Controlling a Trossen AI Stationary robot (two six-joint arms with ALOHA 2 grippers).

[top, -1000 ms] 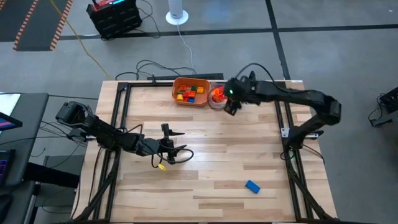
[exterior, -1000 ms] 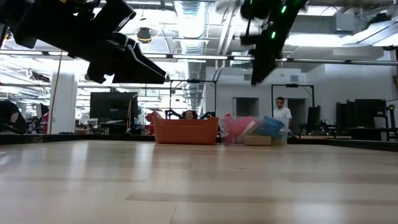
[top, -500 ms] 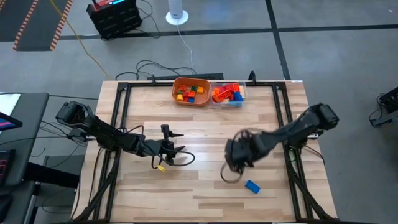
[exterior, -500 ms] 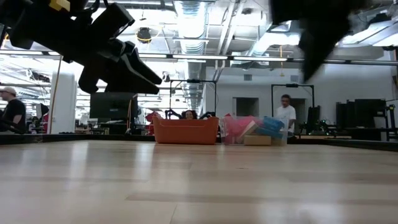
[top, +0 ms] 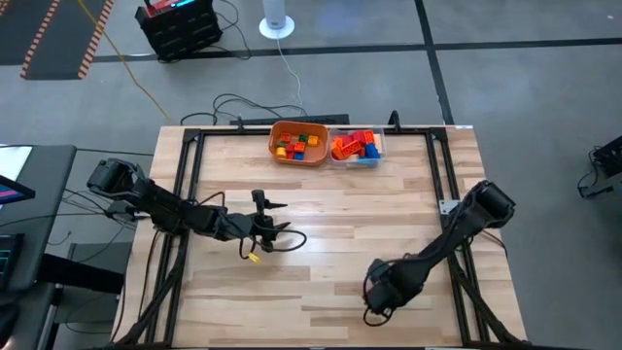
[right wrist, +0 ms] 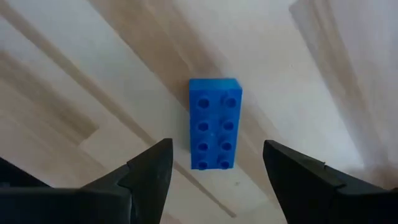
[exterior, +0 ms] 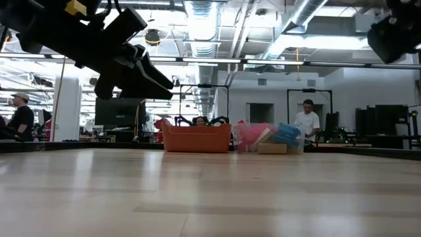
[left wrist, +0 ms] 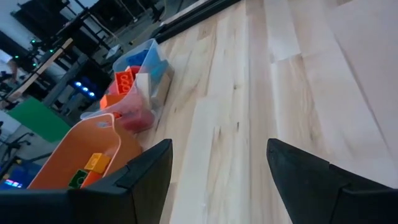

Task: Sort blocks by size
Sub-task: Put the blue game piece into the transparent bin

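Your orange bowl (top: 297,143) and clear container (top: 356,147) hold mixed blocks (top: 362,146). Your right gripper (right wrist: 214,177) hangs wide above a blue eight-stud brick (right wrist: 214,132).

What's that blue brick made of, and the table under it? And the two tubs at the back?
Blue brick: looks like moulded plastic, smooth, with rows of studs. Table: pale wood planks, grain and seams showing. Orange bowl: probably opaque plastic, evenly coloured. Clear container: see-through plastic, since the blocks show through its wall.
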